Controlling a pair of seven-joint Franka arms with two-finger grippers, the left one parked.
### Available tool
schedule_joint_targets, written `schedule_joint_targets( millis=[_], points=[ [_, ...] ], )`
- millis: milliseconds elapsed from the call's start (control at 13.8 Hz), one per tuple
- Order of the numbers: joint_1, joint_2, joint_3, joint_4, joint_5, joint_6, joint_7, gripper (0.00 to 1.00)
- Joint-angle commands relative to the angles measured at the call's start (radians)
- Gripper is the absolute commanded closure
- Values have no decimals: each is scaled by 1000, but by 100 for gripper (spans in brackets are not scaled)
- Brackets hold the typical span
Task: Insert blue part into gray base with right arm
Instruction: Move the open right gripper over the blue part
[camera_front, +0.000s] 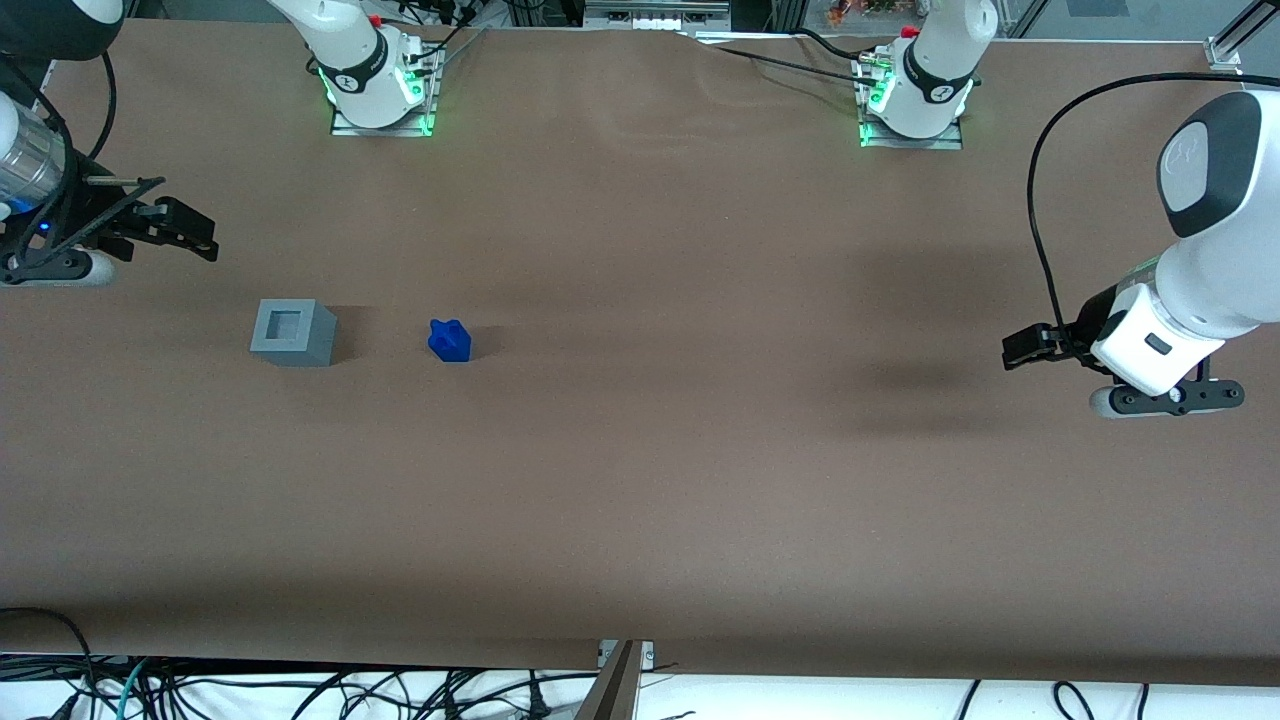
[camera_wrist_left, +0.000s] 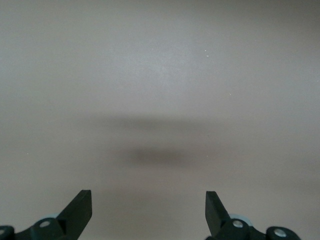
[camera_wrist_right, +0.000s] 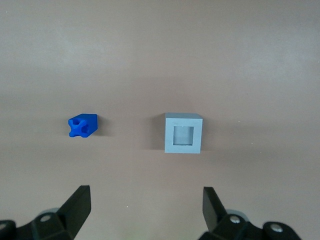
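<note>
The gray base is a light gray cube with a square recess in its top, standing on the brown table toward the working arm's end. The blue part stands on the table beside it, a short gap away toward the parked arm's end. Both show in the right wrist view, the gray base and the blue part apart from each other. My right gripper hangs open and empty above the table, farther from the front camera than the gray base and high over it. Its fingers stand wide apart.
The two arm bases stand at the table's back edge with green lights. Cables run along the front edge. Bare brown tabletop surrounds both objects.
</note>
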Motion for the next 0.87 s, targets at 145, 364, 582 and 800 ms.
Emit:
schedule_joint_targets(
  millis=[145, 364, 582, 800],
  points=[
    [86, 2, 5, 16, 4, -29, 17, 1],
    [117, 31, 9, 2, 10, -32, 83, 1],
    [140, 61, 23, -44, 13, 31, 156, 1],
    [166, 69, 28, -179, 13, 192, 221, 1]
  ],
)
